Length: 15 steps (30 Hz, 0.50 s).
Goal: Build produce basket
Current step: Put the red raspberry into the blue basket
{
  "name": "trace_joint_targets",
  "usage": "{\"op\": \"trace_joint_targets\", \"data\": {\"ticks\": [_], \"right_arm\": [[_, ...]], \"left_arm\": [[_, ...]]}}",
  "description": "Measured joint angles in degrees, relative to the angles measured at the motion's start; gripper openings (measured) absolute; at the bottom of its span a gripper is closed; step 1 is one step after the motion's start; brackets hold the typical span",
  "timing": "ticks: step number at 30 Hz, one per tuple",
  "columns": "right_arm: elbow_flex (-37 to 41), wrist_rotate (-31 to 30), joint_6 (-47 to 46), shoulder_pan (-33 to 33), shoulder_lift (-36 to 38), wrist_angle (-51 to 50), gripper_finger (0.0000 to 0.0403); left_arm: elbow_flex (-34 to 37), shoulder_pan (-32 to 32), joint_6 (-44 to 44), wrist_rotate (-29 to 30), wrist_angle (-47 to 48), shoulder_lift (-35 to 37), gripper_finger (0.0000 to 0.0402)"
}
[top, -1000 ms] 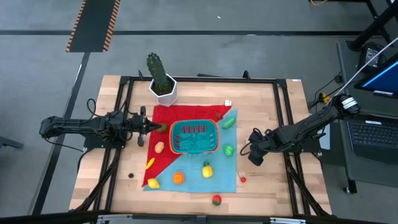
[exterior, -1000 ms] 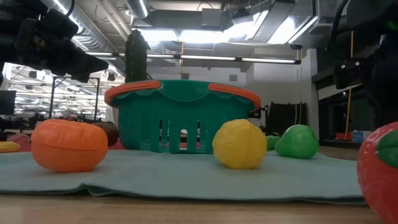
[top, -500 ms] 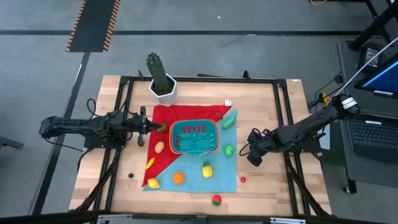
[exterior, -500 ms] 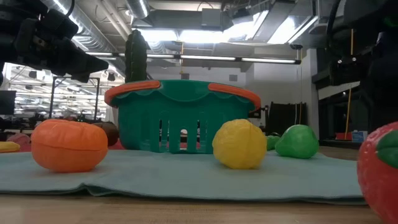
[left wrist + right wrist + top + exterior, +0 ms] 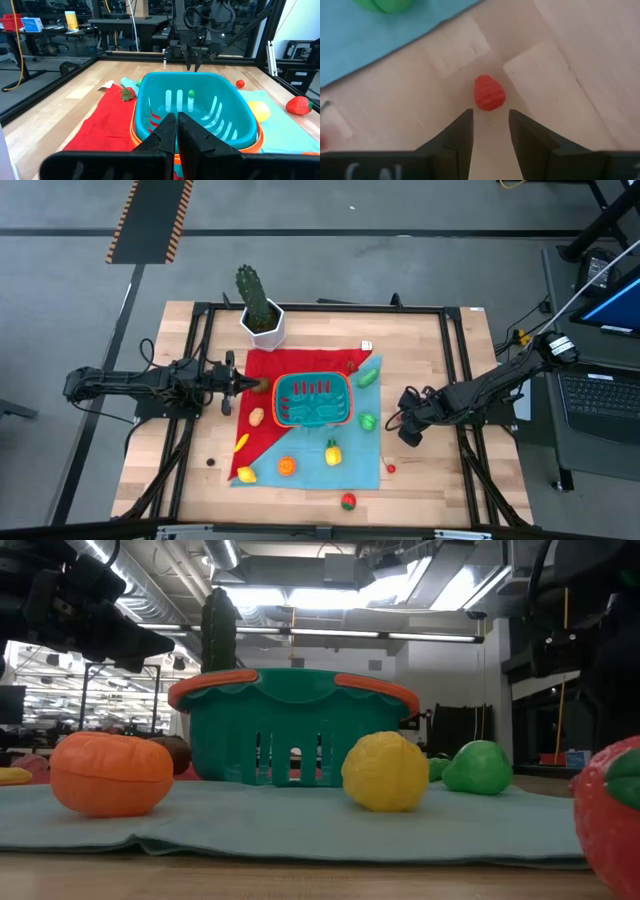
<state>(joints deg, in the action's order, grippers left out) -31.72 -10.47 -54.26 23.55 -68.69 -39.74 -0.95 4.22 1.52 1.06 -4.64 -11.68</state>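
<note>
The teal basket (image 5: pixel 313 400) with its orange-red rim stands on a red and a blue cloth in mid-table. It holds no produce that I can see. Toy produce lies around it: a yellow piece (image 5: pixel 332 452), an orange one (image 5: pixel 287 465), green pieces (image 5: pixel 367 421), a strawberry (image 5: pixel 348 501) and a brown piece (image 5: pixel 262 386). My left gripper (image 5: pixel 246 384) hovers shut at the basket's left side, above rim height (image 5: pixel 176 125). My right gripper (image 5: pixel 408 430) is open right of the basket. It points down at a small red berry (image 5: pixel 489 93) on bare wood, just ahead of its fingertips.
A white hexagonal pot with a cactus (image 5: pixel 262 320) stands at the far edge, left of centre. A black frame (image 5: pixel 455 360) runs round the tabletop. Bare wood shows right of the blue cloth (image 5: pixel 360 465) and along the near edge. A small dark spot (image 5: pixel 210 462) sits near the left.
My right gripper has edged slightly toward the basket. Everything else has kept still.
</note>
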Motion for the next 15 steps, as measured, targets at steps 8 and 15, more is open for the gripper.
{"op": "trace_joint_targets", "data": {"ticks": [8,15], "right_arm": [[-0.01,-0.21,10.1,-0.1,-2.91,1.46,0.0127],[-0.03,-0.22,15.69,-0.79,-7.65,6.52,0.0127]], "left_arm": [[0.0,0.01,-0.02,-0.02,0.02,0.02,0.0008],[0.0,0.01,-0.02,0.0,0.15,0.02,0.0008]]}}
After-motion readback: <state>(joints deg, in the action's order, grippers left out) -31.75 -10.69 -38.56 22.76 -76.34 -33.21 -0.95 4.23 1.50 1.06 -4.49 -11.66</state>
